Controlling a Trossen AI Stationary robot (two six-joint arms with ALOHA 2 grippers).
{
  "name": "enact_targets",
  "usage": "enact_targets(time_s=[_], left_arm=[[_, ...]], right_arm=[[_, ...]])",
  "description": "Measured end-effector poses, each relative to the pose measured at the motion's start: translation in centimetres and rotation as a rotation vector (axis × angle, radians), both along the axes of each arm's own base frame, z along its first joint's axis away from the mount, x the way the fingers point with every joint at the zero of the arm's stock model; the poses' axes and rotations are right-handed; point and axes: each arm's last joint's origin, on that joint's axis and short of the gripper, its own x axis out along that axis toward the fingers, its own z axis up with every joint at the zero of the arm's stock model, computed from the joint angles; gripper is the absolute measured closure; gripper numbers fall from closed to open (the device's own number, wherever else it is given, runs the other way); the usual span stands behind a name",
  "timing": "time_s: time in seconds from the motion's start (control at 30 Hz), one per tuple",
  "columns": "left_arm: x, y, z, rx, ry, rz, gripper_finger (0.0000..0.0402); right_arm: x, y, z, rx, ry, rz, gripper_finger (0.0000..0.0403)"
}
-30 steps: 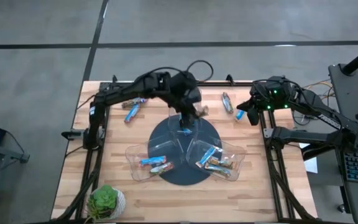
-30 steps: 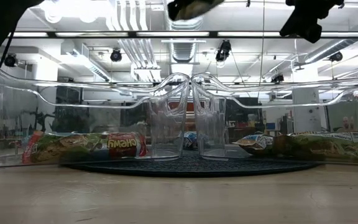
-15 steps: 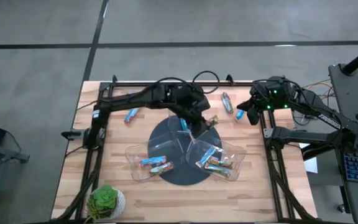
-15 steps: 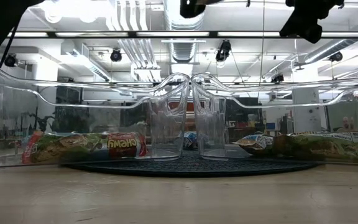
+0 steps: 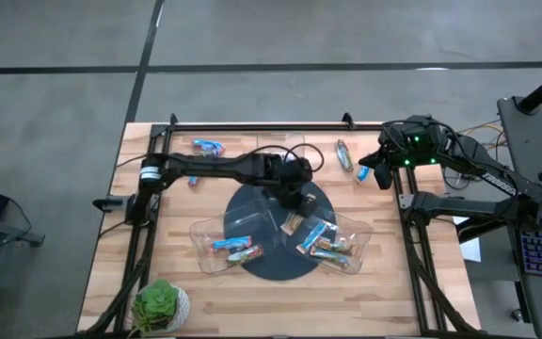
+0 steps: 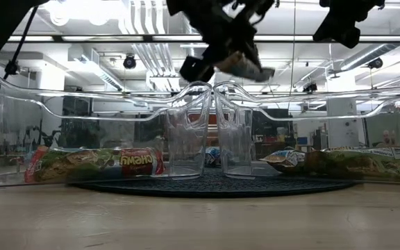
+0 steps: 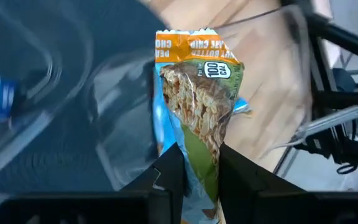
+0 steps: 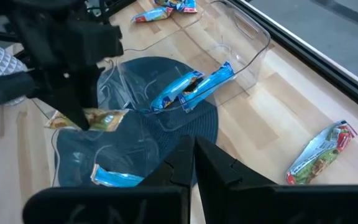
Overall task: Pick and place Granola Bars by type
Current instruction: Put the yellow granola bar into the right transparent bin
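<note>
My left gripper [image 5: 294,207] hangs over the dark round mat [image 5: 252,202], shut on a granola bar [image 7: 197,106] in an orange, green and blue wrapper. Below it two clear trays stand on the mat, the left tray [image 5: 205,247] and the right tray [image 5: 360,235], each with bars lying in it. Loose bars lie on the wood at the far left [image 5: 205,146] and far right [image 5: 343,153]. My right gripper [image 5: 379,174] waits shut, raised at the table's right edge beside another bar [image 5: 363,172]. My left gripper pinches one end of the bar [image 7: 199,163] between its two fingers [image 7: 169,174]. The fingers slant downward from the table's far left. The rest of the bar [image 6: 245,66] juts out past the fingertips, tilted and lifted clear above the trays' rims.
A potted plant [image 5: 163,303] stands at the near left corner. The arms' frames run along both table sides [image 5: 144,235]. Bare wood [image 5: 280,301] shows along the near edge in front of the mat.
My left gripper has come down and toward the table's near edge, from above the mat's far rim to over the trays, rolling its wrist on the way. The bar has stayed pinched and now points toward the near edge. My right arm kept still.
</note>
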Motion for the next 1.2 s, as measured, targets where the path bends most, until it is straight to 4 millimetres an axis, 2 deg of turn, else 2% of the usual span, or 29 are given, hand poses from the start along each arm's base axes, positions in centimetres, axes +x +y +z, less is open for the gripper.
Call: enact_targets(time_s=[0.17,0.73,1.2], left_arm=[[-0.07,-0.45,-1.48,-0.039,0.028,0.012,0.0339],[0.82,-0.75,-0.70,-0.155,-0.086,0.003,0.0339],[0.81,-1.04,-0.65,-0.165,-0.096,-0.050,0.0339]], right_arm=[[0.00,-0.01,-0.05,-0.010,0.004,0.007,0.0394],[0.02,-0.03,-0.09,-0.010,0.006,0.002,0.0394],[0.04,-0.05,-0.11,-0.010,0.008,-0.001,0.0394]])
